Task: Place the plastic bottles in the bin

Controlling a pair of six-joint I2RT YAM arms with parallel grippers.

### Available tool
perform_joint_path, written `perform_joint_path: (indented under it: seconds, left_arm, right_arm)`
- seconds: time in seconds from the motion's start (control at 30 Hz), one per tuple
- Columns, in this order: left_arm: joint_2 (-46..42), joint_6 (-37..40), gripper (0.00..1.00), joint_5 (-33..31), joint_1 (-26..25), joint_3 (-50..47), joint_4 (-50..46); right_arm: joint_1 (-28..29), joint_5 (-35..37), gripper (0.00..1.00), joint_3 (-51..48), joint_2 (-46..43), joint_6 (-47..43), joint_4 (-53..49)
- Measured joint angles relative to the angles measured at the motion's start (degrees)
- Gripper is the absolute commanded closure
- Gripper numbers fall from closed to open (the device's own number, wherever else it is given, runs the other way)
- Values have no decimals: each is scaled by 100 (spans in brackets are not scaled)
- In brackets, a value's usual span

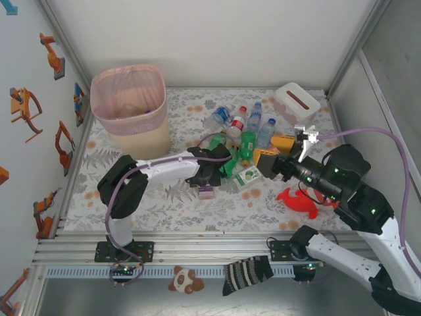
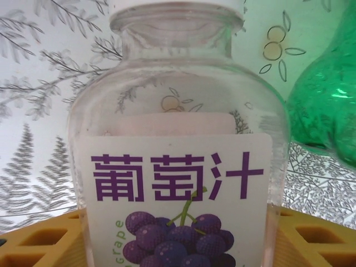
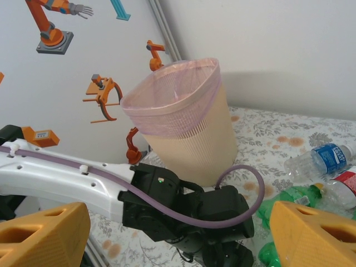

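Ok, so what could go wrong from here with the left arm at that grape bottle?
1. The left fingers flank only the label end of the grape bottle, so the smooth bottle may slip or tip on the way to the bin.
2. A green bottle lies right beside the grape one and may get knocked.
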Motion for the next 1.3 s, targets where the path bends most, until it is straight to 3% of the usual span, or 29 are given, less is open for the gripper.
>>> perform_joint_path:
  seconds: [0.27, 0.87, 1.3]
  left_arm:
    - [-699, 577, 36, -111, 138, 511, -155]
    - [-2118, 1851, 42, -546, 1292, 2179, -776]
    - [-2236, 2802, 44, -647, 2594, 3628, -1329]
  right_arm:
    - [0, 0, 17, 0, 2, -2, 0]
    - [0, 0, 17, 0, 7, 0, 0]
    - [0, -2, 17, 2, 157, 0, 2]
